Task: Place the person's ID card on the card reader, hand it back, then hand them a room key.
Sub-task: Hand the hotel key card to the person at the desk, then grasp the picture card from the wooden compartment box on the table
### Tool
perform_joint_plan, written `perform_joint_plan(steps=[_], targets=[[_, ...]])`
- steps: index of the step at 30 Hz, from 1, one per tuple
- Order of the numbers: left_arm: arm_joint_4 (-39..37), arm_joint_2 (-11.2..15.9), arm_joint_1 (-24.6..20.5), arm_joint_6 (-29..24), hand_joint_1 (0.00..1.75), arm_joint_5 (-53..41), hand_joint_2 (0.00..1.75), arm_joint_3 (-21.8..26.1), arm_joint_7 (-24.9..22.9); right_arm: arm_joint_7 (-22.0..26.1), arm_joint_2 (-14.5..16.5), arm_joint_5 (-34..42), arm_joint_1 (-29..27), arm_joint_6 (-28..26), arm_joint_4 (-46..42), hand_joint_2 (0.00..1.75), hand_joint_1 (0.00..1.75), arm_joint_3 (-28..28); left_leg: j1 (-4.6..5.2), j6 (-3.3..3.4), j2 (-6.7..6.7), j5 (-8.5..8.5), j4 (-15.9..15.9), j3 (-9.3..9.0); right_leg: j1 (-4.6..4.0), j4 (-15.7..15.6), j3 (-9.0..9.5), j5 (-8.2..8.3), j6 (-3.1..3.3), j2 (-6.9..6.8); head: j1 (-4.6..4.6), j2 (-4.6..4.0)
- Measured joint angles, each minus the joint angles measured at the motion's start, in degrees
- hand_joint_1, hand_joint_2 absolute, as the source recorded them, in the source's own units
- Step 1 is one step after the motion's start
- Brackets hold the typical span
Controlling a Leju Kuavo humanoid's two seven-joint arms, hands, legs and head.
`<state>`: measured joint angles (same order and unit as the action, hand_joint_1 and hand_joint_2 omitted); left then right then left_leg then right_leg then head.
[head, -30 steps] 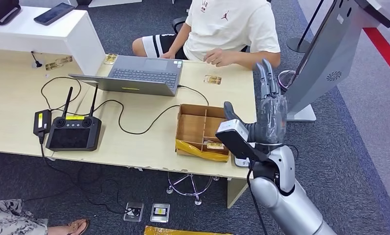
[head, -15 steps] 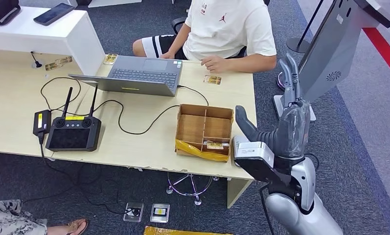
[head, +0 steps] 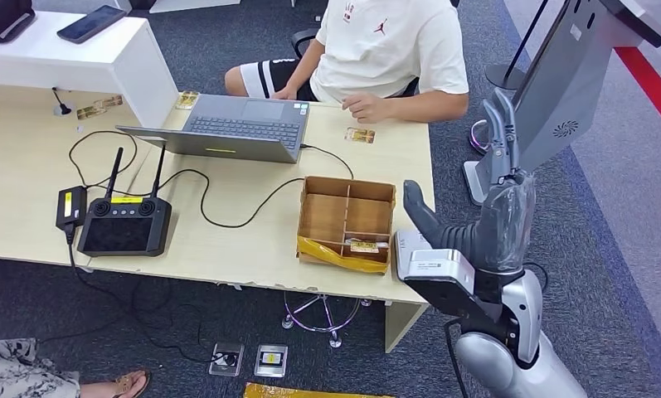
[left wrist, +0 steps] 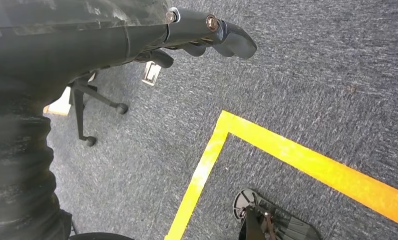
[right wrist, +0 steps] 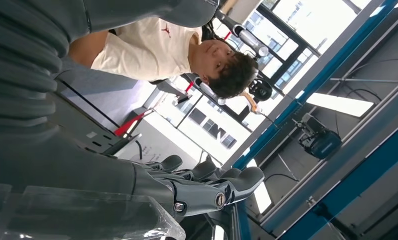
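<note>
A small yellowish card [head: 360,134] lies on the wooden table [head: 227,249] just in front of the seated person's hand [head: 364,106]. An open cardboard box [head: 347,217] with compartments holds another card [head: 365,246] in its near right cell. A white device [head: 402,243] sits at the table's front right corner, partly hidden by my wrist. My right hand [head: 484,199] is raised beside that corner, fingers [head: 500,131] pointing up and spread, holding nothing; the right wrist view shows its fingers [right wrist: 211,189] bare. My left hand [left wrist: 137,35] hangs over the carpet with nothing in it.
A laptop [head: 244,124] and a black remote controller [head: 123,224] with cables take up the table's middle and left. More cards [head: 94,108] lie near the white riser. A grey kiosk [head: 559,91] stands close to my right hand. The person [head: 393,50] sits across the table.
My right arm has moved a little to the right and up, staying near the table's right corner. The person's hand has drawn in a little.
</note>
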<state>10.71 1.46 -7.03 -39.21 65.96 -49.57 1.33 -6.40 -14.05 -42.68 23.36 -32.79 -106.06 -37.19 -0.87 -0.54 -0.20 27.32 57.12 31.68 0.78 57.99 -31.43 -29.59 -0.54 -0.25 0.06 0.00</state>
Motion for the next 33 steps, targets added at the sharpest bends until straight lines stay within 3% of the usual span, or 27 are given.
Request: perform_joint_plan(steps=[3,5,6,9,13,33], targets=[[-0.3,-0.1,-0.4,0.0,0.0,-1.1,1.75,0.0,1.3,-1.9,0.6,-4.6,-1.3,8.3,1.9,1.75,0.0,-1.2,-0.07,-0.07,-0.06,0.05,0.0,0.08,-0.07,0.0,0.07,-0.04,0.04,-0.06,0.02,0.0],[-0.8,-0.2,-0.9,0.0,0.0,-2.2,1.75,0.3,2.3,-0.5,2.7,-9.5,-3.5,15.9,8.1,1.75,0.0,-3.8,-0.14,-0.12,-0.14,0.07,-0.1,0.12,-0.15,0.0,0.09,-0.07,0.07,-0.16,0.01,0.0],[-0.9,-0.2,-1.1,0.0,0.0,-2.7,1.75,0.5,2.5,0.8,4.1,-10.8,-4.5,16.9,12.5,1.75,0.0,-5.3,-0.16,-0.14,-0.23,0.05,-0.1,0.14,-0.17,0.0,0.07,-0.07,0.08,-0.26,-0.03,0.0],[-1.0,-0.3,-1.4,0.0,0.0,-4.1,1.75,1.2,2.8,1.5,7.4,-11.2,-5.9,12.7,23.8,1.75,0.0,-8.1,-0.18,-0.18,-0.51,-0.03,0.0,0.19,-0.19,0.0,0.02,-0.1,0.12,-0.55,-0.02,0.0],[-1.4,-0.3,-1.3,0.0,0.0,-5.4,1.75,2.0,3.2,-0.4,8.7,-11.0,-6.3,11.9,30.0,1.75,0.0,-9.9,-0.18,-0.19,-0.51,-0.02,0.0,0.2,-0.19,0.0,0.0,-0.12,0.15,-0.51,0.0,0.0],[-6.0,-1.7,-1.8,0.0,0.0,-5.7,1.75,6.0,3.6,-1.2,9.6,-12.4,-6.7,11.1,34.7,1.75,0.0,-11.2,-0.17,-0.18,-0.34,0.0,0.0,0.15,-0.18,0.0,-0.01,-0.12,0.15,-0.32,0.01,0.0]])
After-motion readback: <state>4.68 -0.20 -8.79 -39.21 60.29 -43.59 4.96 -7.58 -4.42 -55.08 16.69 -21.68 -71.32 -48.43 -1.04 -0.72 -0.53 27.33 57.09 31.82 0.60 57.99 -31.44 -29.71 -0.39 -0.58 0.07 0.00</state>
